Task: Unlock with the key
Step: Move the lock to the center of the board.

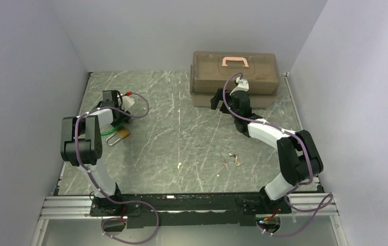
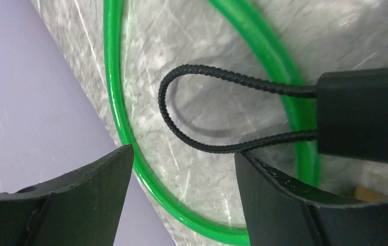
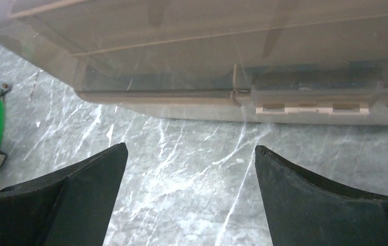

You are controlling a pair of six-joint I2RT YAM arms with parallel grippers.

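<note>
The key (image 1: pixel 232 162) lay in its little bunch on the bench (image 1: pixel 181 102), at about 4 o'clock from the middle. The left fingers (image 2: pixel 74 205) stood wide over a green cable (image 2: pixel 114 102) at 9 o'clock. The right fingers (image 3: pixel 68 205) stood wide, facing the brown toolbox (image 3: pixel 207 46) at 1 o'clock.

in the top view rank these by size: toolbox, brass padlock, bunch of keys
1. toolbox, by far the largest
2. brass padlock and bunch of keys: both small and about alike here, so not ranked
</note>
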